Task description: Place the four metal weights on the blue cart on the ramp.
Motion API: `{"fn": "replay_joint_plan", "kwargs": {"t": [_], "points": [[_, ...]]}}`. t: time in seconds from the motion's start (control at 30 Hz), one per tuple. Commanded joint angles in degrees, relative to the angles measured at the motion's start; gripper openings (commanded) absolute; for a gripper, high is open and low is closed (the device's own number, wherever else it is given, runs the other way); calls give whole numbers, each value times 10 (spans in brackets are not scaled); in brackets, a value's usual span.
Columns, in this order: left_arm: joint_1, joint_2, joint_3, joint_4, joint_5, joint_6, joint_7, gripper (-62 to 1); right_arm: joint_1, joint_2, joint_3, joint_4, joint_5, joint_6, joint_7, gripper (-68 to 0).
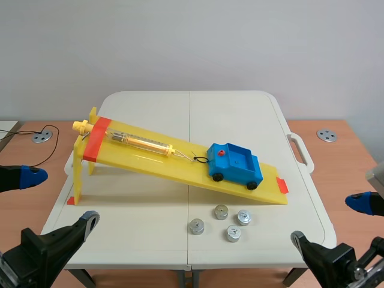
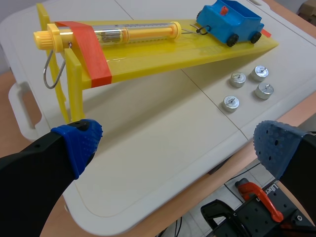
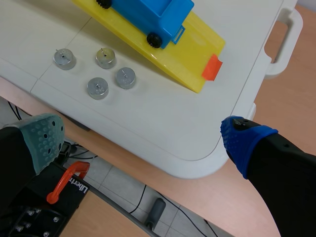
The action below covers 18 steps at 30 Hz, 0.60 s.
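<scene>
- Here, the four metal weights [image 1: 221, 211] are short silver discs, each with a small knob on top. They are clustered on the white surface [image 1: 150, 204], just beside the low end of the yellow ramp [image 1: 150, 161].
- One blue cart [image 1: 235, 163], open-topped with black wheels and a red dot, sits near the ramp's low end, hooked to one clear spring scale [image 1: 141, 141].
- The left gripper [image 2: 177, 148] and right gripper [image 3: 143, 138] both have fingers spread wide, holding nothing, at the surface's near edge.
- The cart's far wheels are hidden, and the scale's markings are too small to read.
</scene>
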Motion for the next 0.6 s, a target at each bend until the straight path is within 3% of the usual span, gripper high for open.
{"fn": "replay_joint_plan", "kwargs": {"t": [0.0,0.57], "points": [[14,-11,-7,43,-42,-9,-87,14,3,25,23,55,23,-23,54,-14],[14,-11,-7,43,-42,-9,-73,14,3,25,23,55,23,-23,38,-14]]}}
